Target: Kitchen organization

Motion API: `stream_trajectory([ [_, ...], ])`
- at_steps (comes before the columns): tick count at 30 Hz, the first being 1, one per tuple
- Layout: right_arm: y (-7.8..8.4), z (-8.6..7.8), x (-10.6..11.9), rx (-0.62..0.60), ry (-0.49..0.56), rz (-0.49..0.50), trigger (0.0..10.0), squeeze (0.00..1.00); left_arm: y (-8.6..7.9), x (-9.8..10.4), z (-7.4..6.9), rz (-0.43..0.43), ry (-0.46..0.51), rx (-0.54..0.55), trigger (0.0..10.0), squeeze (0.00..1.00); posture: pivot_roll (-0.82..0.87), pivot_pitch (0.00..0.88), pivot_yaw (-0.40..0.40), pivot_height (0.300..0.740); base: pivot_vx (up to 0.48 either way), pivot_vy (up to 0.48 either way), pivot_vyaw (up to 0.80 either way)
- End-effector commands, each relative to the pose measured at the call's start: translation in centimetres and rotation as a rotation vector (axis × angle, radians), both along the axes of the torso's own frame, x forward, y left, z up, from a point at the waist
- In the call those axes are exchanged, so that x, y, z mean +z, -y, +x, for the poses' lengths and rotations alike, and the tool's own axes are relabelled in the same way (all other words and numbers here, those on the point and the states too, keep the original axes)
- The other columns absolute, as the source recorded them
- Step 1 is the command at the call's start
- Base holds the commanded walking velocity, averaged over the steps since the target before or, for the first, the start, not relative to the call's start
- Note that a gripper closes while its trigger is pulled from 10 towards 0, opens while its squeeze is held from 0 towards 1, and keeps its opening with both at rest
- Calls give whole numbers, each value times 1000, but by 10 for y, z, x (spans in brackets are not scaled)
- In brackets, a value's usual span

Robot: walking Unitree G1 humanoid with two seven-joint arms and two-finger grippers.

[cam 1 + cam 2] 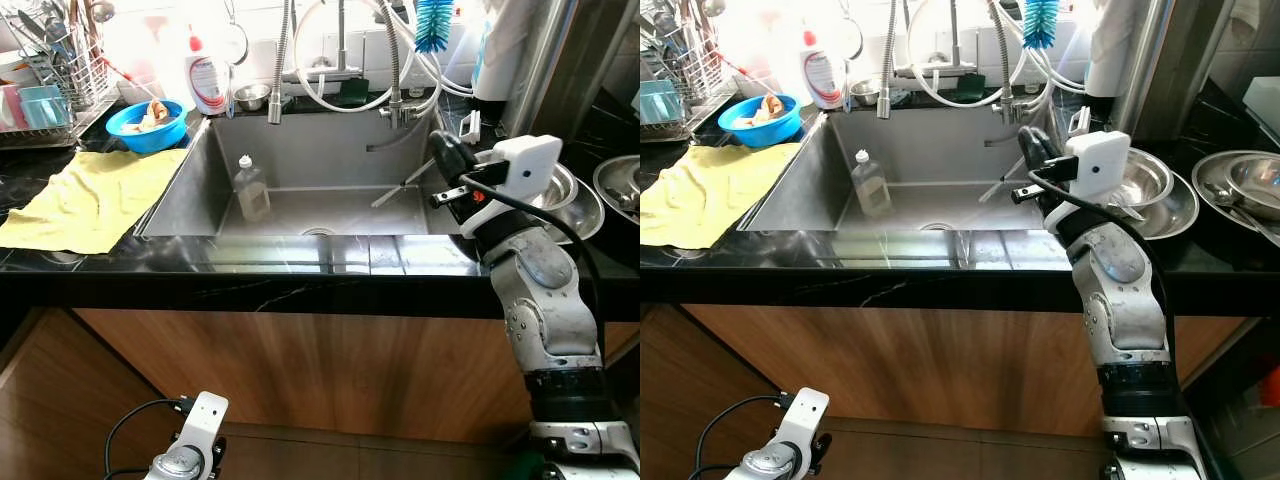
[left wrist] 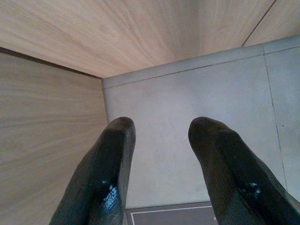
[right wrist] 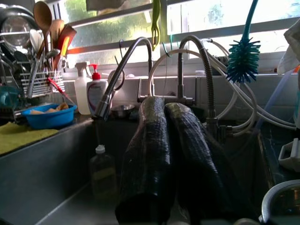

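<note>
early days, bottle [image 1: 251, 188] left in sink [image 1: 330, 150] | right gripper [image 1: 447, 160] closed on utensil, over sink | left gripper [image 2: 161, 154] idle, fingers apart

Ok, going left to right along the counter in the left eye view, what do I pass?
Yellow cloth → clear plastic bottle standing in the steel sink → right gripper at the sink's right edge → stacked steel bowls.

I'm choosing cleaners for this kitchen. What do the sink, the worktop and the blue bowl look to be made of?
The sink looks like brushed stainless steel: grey, dull sheen. The worktop seems polished black stone, glossy with pale veins, though it may be an imitation. The blue bowl is probably plastic: bright, even colour.
</note>
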State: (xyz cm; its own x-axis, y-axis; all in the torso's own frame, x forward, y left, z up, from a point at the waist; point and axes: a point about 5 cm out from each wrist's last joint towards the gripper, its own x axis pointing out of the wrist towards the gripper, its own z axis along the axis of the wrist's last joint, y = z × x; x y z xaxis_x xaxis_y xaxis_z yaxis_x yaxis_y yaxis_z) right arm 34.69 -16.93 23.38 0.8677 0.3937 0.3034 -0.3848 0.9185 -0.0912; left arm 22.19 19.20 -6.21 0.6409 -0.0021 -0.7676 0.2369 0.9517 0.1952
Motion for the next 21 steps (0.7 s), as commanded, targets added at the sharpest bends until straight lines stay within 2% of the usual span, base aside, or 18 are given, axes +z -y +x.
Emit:
stream_trajectory([
  [1, -5, 4, 6, 29, 20, -26, 10000, 0, -7, -1, -2, 20, -8, 8, 10000, 0, -140, 0, 89, 740, 0, 0, 0],
  [9, 0, 23, -11, 13, -62, -53, 10000, 0, -7, -1, -3, 20, -9, 12, 10000, 0, -129, 0, 81, 740, 0, 0, 0],
  [18, 8, 35, -14, -17, -82, -60, 10000, 0, -8, 0, -3, 22, -7, 14, 10000, 0, -124, 0, 80, 740, 0, 0, 0],
  [19, 8, 35, -15, -15, -80, -62, 10000, 286, -8, -1, -3, 23, -6, 12, 10000, 0, -124, 0, 80, 740, 0, 0, 0],
  [20, 7, 36, -15, -14, -81, -62, 10000, 827, -8, 0, -2, 23, -6, 11, 10000, 0, -124, 0, 80, 740, 0, 0, 0],
  [21, 7, 36, -15, -14, -81, -63, 10000, 827, -8, 0, -2, 23, -6, 11, 10000, 0, -124, 0, 80, 740, 0, 0, 0],
])
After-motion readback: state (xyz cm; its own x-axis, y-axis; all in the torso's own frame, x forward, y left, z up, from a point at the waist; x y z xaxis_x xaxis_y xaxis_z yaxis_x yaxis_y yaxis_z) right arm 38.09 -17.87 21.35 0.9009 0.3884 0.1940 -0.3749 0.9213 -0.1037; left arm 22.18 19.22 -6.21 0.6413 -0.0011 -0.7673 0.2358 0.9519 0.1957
